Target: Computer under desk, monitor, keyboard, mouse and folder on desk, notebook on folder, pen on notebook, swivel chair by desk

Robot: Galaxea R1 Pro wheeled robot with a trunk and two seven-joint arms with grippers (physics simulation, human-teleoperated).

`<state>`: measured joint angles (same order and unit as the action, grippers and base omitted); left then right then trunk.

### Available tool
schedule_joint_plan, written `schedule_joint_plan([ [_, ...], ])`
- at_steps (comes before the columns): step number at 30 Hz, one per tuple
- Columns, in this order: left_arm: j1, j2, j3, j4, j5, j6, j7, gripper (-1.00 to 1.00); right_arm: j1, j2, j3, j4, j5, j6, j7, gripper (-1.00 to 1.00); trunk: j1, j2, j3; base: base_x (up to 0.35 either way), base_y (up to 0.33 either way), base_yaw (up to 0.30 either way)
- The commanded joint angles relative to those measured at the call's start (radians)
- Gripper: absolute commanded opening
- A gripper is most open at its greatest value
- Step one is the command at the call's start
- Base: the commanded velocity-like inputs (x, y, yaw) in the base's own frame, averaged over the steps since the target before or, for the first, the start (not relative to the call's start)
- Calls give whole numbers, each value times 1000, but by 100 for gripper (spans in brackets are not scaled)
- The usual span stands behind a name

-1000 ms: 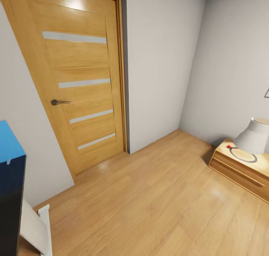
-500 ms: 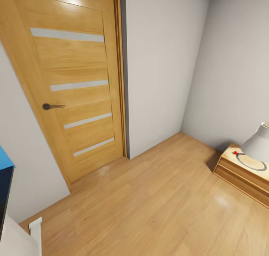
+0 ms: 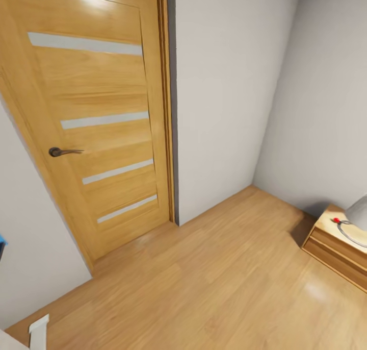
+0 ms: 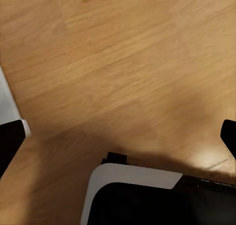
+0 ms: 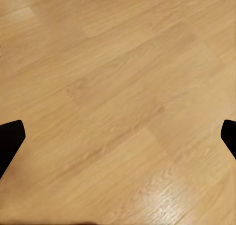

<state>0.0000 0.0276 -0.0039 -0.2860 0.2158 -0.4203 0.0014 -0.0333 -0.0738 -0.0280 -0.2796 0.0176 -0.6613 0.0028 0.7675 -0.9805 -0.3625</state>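
While it's facing a closed door (image 3: 102,115), both hands (image 5: 118,136) hang open over floor; next: find the desk.

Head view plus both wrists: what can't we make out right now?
- Lamp on the wooden nightstand, head view: cut off by the right edge.
- Blue sliver, head view: cropped by the left edge, unidentifiable.
- White piece, head view: cut off by the bottom edge.
- Left gripper, right gripper, wrist views: fingertips barely enter at the edges, wide apart over the wood floor.
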Motion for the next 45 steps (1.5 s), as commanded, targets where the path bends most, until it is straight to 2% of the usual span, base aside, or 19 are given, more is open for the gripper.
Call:
schedule_joint_plan([
  [1, 0, 0, -1, -1, 4, -2, 0, 100, 0, 0, -3, 0, 2, -3, 0, 100, 1, -1, -1, 332, -5, 173],
  [23, 0, 0, -1, -1, 5, 1, 0, 100, 0, 0, -3, 0, 1, -3, -1, 100, 1, -1, -1, 296, -128, 262],
  [45, 0, 1, 1, 1, 5, 2, 2, 100, 0, 2, -4, 0, -4, -3, -3, 100, 1, -1, -1, 36, -224, 284],
])
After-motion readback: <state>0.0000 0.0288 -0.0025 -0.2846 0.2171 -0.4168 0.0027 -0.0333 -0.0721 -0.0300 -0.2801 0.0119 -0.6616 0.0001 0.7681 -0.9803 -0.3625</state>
